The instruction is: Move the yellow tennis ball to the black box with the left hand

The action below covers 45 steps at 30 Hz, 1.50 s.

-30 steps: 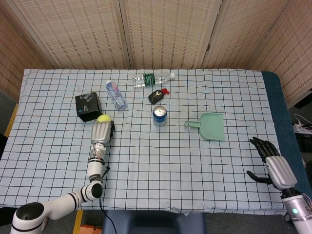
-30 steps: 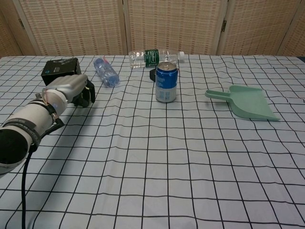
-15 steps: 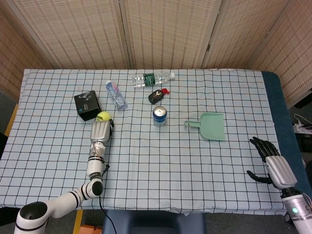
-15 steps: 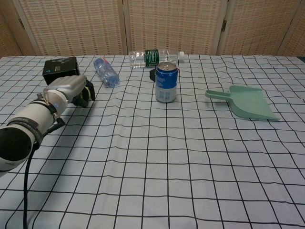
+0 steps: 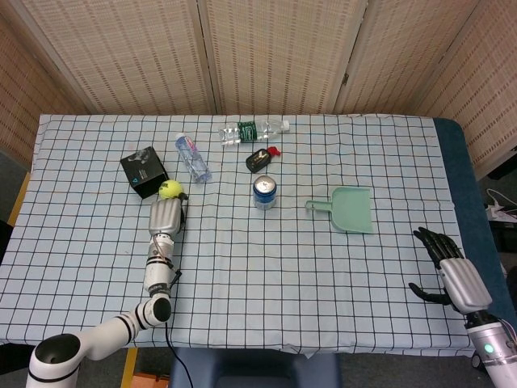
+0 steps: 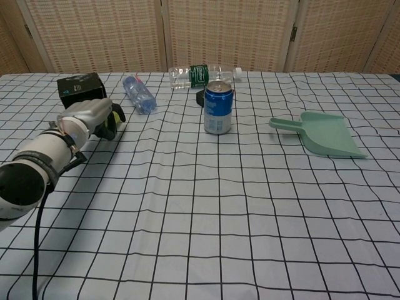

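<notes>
left hand (image 5: 166,217): lying low on the table, fingers curling round the near side of the ball; whether it is truly gripping cannot be told.
yellow tennis ball (image 5: 170,190): sitting at the fingertips, touching or just beside the black box (image 5: 144,171), near-right of it.
right hand (image 5: 449,272): resting far right, fingers apart, holding nothing.
risk: hand is likely pushing rather than holding; ball may be rolling forward against the black box.
risk 2: knuckles may be shoving the box away.

Light is even and bright, prob. from above; shadows are soft, small one just under the left hand (image 5: 166,217). No strong glare. Head view sharp; chest view a bit soft w/ arm near lens slightly blurred.
</notes>
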### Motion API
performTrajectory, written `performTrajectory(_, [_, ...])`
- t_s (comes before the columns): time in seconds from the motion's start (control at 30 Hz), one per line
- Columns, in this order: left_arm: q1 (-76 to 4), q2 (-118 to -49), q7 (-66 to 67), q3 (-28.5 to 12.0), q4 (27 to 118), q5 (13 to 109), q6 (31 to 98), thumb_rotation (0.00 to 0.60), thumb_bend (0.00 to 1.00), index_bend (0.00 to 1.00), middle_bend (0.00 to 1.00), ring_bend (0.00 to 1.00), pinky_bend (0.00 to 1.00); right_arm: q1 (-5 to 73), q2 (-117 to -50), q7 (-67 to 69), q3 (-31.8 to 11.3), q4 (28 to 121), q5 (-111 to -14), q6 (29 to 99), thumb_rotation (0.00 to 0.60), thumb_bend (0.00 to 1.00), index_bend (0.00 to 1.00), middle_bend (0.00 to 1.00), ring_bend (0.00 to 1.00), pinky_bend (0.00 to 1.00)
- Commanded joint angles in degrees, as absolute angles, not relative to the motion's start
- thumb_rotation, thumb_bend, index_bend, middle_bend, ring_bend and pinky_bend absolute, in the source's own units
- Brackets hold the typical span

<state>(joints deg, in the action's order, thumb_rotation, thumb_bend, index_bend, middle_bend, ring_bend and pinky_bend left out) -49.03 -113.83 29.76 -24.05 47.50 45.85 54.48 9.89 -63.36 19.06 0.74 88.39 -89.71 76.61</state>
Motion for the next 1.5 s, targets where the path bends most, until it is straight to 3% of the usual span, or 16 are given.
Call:
performTrajectory(0.03, [-49.2,-113.6,29.6,-24.5,47.9,45.4,53.9,0.6,0.82,0.25,0.33,0.38,0.65,9.9,-63.4,19.1,0.8,88.4,-89.7,76.6,0.6,0.16,0.0,0.0,0.0,0.0])
performTrajectory(0.5, [-50.2,-113.4,30.2,-26.7,48.0,42.9,55.3,0.6,0.75,0.25,0.34,0.36,0.47,10.0,-63.4,19.2,0.9,88.4,-89.8,76.3,0.6,0.16,0.0,0.0,0.0,0.0])
performTrajectory(1.5, [-52.6,-114.6,24.4,-29.6,40.3,39.7,50.0,0.6,0.63,0.24,0.29,0.29,0.32,10.1,-63.5,19.3,0.9,88.3,-89.5,75.8,0.6,0.16,0.0,0.0,0.0,0.0])
